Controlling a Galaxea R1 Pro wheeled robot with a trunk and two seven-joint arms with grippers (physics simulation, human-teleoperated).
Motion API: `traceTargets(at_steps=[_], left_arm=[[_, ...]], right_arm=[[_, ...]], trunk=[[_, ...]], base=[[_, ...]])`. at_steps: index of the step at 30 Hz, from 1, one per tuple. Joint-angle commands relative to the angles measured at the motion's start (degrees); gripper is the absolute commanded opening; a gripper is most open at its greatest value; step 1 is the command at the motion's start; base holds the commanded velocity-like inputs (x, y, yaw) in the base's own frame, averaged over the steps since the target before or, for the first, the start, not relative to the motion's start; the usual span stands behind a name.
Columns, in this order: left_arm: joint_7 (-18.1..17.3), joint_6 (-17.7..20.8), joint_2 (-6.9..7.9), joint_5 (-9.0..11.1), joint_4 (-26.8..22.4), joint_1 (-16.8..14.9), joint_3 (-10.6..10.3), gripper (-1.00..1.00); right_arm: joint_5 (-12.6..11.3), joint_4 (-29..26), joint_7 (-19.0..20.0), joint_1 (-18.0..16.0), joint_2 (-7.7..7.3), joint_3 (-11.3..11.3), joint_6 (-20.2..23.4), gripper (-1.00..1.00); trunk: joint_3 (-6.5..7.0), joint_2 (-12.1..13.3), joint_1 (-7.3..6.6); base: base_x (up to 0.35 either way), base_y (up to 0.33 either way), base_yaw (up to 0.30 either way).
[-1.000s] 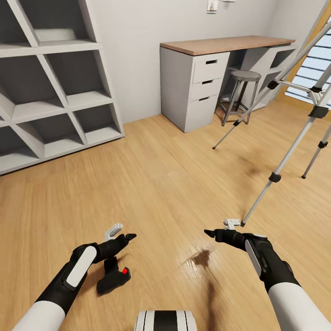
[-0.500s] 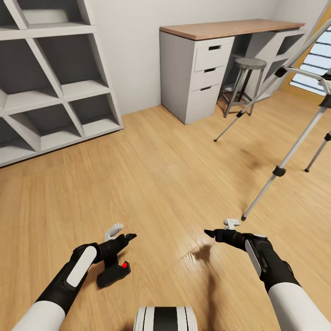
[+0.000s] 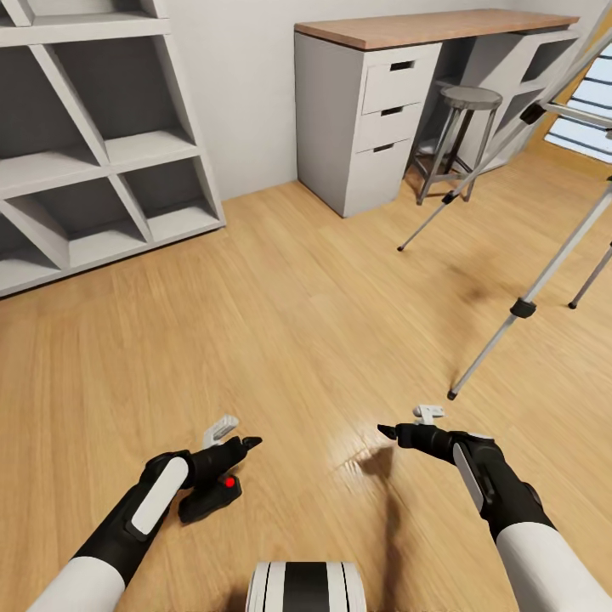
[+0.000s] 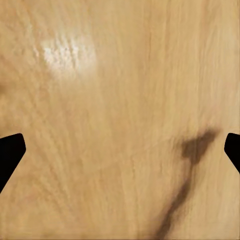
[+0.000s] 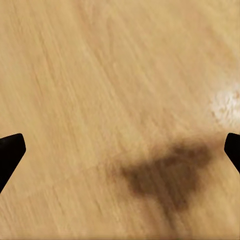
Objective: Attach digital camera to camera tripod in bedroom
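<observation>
Your left gripper (image 3: 240,441) and right gripper (image 3: 399,425) gape wide, empty. Digital camera (image 3: 209,499) lies under left wrist, long axis diagonal, red button up. Camera tripod (image 3: 544,280) upright, right.

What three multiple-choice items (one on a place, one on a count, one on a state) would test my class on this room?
1. Where does the stool stand?
A. At the desk, beside its drawers
B. Inside the shelves
C. Between the two arms

2. How many drawers does the desk have?
A. One
B. Three
C. Five

3. How is the right tool?
A. Shut on a camera
B. Shut on a tripod leg
C. Open

Key: 1 A, it stands in the desk's opening beside the drawer unit. 2 B, three fronts are stacked. 3 C, the right wrist view shows its fingertips far apart over bare floor.
</observation>
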Motion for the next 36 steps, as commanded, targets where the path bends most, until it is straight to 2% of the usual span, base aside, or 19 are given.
traceTargets(at_steps=[1,4,8,9,14,15,16,17,20,21,23,26,27,31,32,36], left_arm=[[0.3,0.0,0.09,0.2,-2.1,0.0,-1.0,1.00],[0.4,-0.1,0.12,0.0,-3.5,0.0,-1.3,1.00],[0.4,-0.2,0.26,-4.2,-5.3,0.0,-1.8,1.00],[0.4,-0.2,0.38,-6.8,-5.9,0.0,-1.8,1.00],[0.2,-0.2,1.07,-14.5,-8.0,0.0,-1.6,1.00],[0.1,-0.2,1.61,-17.3,-8.5,0.0,-1.5,1.00],[-0.2,-0.3,4.82,-21.9,-9.3,0.0,-1.3,1.00],[-0.3,-0.3,6.75,-22.7,-9.5,0.0,-1.3,1.00],[-1.1,-0.3,9.95,-23.4,-9.3,0.0,-1.3,1.00],[-2.0,-0.4,12.21,-23.6,-9.1,0.0,-1.4,1.00],[-3.5,-0.4,14.38,-23.6,-8.5,0.0,-1.4,1.00],[-7.0,-0.9,17.08,-23.5,-6.9,0.0,-1.4,1.00],[-9.5,-1.9,18.33,-23.6,-5.6,0.0,-1.4,1.00],[-14.8,-5.5,19.85,-23.9,-3.0,0.0,-1.4,1.00],[-17.1,-7.6,20.55,-24.0,-1.6,0.0,-1.4,1.00],[-20.8,-11.0,22.17,-24.2,1.0,0.0,-1.4,1.00]], right_arm=[[0.0,-0.1,0.2,0.0,0.02,-0.1,0.2,1.00],[-0.1,-0.1,0.2,0.0,0.02,-0.1,0.2,1.00],[-0.1,-0.1,0.2,0.0,-0.02,-0.3,0.1,1.00],[-0.2,-0.1,0.2,0.0,-0.04,-0.3,0.0,1.00],[-0.2,-0.1,0.2,0.0,-0.02,-0.3,0.0,1.00],[-0.2,-0.1,0.1,0.0,-0.01,-0.3,0.0,1.00],[-0.1,-0.1,0.1,0.0,0.08,-0.2,0.0,1.00],[-0.1,-0.1,0.1,0.0,0.12,-0.2,0.0,1.00],[-0.1,-0.1,0.1,0.0,0.13,-0.2,0.0,1.00],[-0.1,-0.1,0.1,0.0,0.12,-0.2,0.0,1.00],[-0.1,-0.1,0.1,0.0,0.12,-0.2,0.0,1.00],[-0.2,-0.1,0.0,0.0,0.17,-0.2,0.0,1.00],[-0.2,-0.1,0.0,0.0,0.25,-0.2,0.0,1.00],[-0.2,-0.1,0.0,0.0,0.32,-0.2,-0.1,1.00],[-0.3,-0.1,0.0,0.0,0.34,-0.2,-0.1,1.00],[-0.3,-0.1,0.0,0.0,0.36,-0.2,-0.1,1.00]], trunk=[[-0.04,0.0,-0.01],[-0.04,0.0,-0.01],[-0.04,0.0,-0.01],[-0.04,0.0,-0.01],[-0.04,0.0,-0.01],[-0.04,0.0,-0.01],[-0.04,0.0,-0.01],[-0.04,0.0,-0.01],[-0.04,0.0,-0.01],[-0.04,0.0,-0.01],[-0.04,0.0,-0.01],[-0.04,0.0,-0.01],[-0.04,0.0,-0.01],[-0.04,0.0,-0.01],[-0.04,0.0,-0.01],[-0.04,0.0,-0.01]], base=[[0.000,0.000,0.000],[0.000,0.000,0.000],[0.000,0.000,0.000],[0.000,0.000,0.000],[0.000,0.000,0.000],[0.000,0.000,0.000],[0.000,0.000,0.000],[0.000,0.000,0.000],[0.000,0.000,0.000],[0.000,0.000,0.000],[0.000,0.000,0.000],[0.000,0.000,0.000],[0.000,0.000,0.000],[0.000,0.000,0.000],[0.000,0.000,0.000],[0.000,0.000,0.000]])
